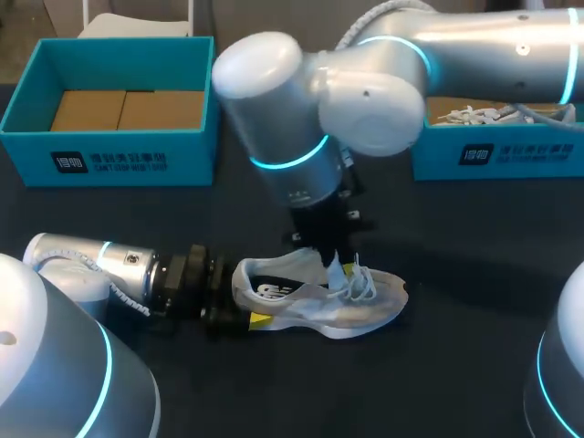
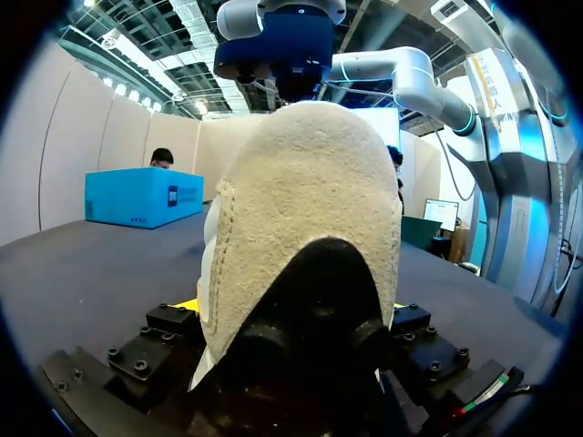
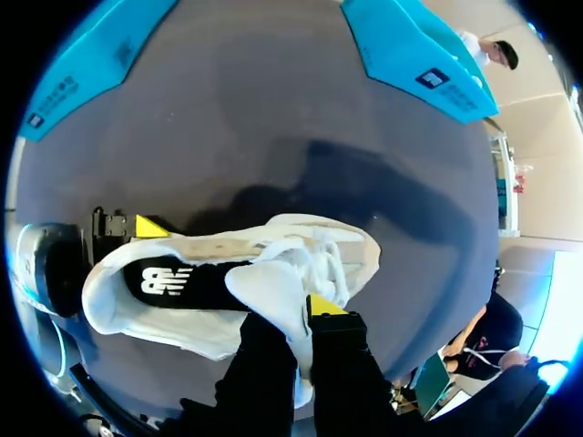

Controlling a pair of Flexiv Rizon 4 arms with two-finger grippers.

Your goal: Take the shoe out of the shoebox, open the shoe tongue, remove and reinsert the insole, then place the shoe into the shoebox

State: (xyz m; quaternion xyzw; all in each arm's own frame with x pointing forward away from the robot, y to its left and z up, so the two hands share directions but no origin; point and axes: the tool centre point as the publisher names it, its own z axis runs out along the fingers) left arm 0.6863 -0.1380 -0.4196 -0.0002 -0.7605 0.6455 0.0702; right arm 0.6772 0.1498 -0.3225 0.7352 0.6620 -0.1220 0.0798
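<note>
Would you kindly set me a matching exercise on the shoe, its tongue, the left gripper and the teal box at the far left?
1 shoe
2 tongue
3 left gripper
4 far-left teal box

A holds brown cardboard
B clamps the heel
C lies on the dark table
D pinched by the right gripper

Pairs: 1-C, 2-D, 3-B, 4-A.

Our right arm [image 1: 292, 119]: silver tube links, white rounded joint caps, cyan glowing rings, ribbed grey hose [image 1: 363, 27].
Our left arm [image 1: 100, 260]: same silver shell, two cyan rings, pale coiled cable [image 1: 128, 299], black wrist.
Our left jaws: black blocks, hex screws, yellow tips.
Our right jaws: black fingers [image 3: 264, 364], yellow tip.
</note>
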